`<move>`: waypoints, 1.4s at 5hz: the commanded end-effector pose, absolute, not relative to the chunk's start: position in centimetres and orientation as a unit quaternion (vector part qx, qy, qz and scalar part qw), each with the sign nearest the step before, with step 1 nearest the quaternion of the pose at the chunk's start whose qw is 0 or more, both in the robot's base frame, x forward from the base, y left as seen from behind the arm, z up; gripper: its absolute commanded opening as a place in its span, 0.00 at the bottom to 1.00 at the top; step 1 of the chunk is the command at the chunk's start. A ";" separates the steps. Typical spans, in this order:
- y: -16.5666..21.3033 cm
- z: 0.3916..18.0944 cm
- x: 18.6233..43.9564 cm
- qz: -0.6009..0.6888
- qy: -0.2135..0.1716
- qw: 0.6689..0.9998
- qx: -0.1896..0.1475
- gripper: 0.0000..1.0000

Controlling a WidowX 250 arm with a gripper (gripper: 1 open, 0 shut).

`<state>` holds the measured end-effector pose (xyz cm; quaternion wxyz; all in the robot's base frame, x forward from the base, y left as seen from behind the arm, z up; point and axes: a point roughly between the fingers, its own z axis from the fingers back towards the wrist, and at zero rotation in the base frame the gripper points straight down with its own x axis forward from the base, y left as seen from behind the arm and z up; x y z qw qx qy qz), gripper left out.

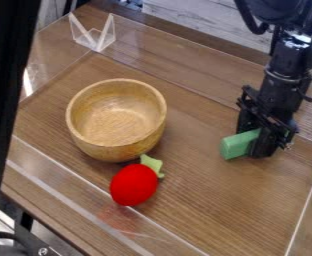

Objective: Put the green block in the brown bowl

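The green block (236, 146) is a small mint-green bar at the right of the wooden table, tilted with its right end up between the fingers of my gripper (263, 140). My gripper points down from the black arm and is shut on that end of the block. The brown bowl (75, 118), round, light wood and empty, stands to the left of the gripper, about a bowl's width away. The block's far end is hidden behind the fingers.
A red strawberry-like toy (135, 184) with a green leaf lies in front of the bowl. A clear plastic piece (92, 32) stands at the back left. A black pole (4, 110) crosses the left side. A low clear rim (79, 205) runs along the table's front edge.
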<state>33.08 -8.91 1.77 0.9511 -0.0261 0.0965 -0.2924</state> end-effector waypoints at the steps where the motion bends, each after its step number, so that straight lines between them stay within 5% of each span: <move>1: -9.6 4.5 33.3 -0.274 0.057 0.960 -0.021 0.00; 5: -9.3 4.0 36.1 -0.339 0.055 0.939 -0.011 0.00; 6: -9.5 4.3 36.4 -0.326 0.052 0.944 -0.017 1.00; 7: -9.6 4.5 36.5 -0.315 0.054 0.947 -0.022 1.00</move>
